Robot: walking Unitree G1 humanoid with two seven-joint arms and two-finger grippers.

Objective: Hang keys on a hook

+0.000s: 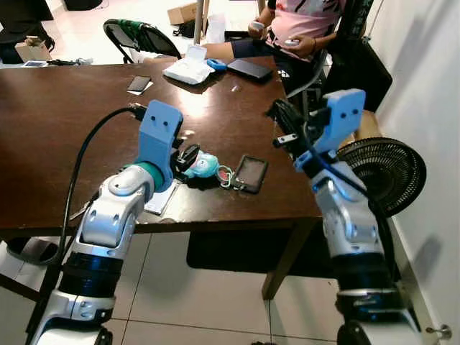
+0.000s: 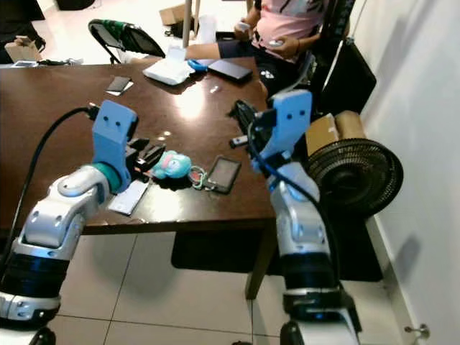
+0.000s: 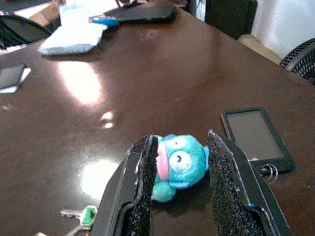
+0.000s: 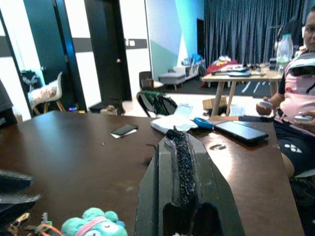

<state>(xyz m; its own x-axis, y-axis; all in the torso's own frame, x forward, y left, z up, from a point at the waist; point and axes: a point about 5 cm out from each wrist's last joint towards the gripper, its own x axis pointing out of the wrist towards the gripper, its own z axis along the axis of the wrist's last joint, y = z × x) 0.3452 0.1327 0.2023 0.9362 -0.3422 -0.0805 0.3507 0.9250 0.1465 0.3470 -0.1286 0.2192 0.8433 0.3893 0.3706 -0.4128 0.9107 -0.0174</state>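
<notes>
The left end effector (image 3: 179, 189) hovers, fingers apart, short of the turquoise plush keychain (image 3: 177, 162) lying on the desk (image 1: 65, 136) beside a phone (image 1: 249, 173), apparently ready to grip, while the right end effector (image 4: 181, 162) hovers pressed together.

Both eye views look down over the table (image 1: 57, 144); each wrist view skims it closely, sharing the plush (image 3: 179, 160).

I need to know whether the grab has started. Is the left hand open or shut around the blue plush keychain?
Open. The left hand has its two fingers spread above the table, short of the blue plush keychain lying on it.
</notes>
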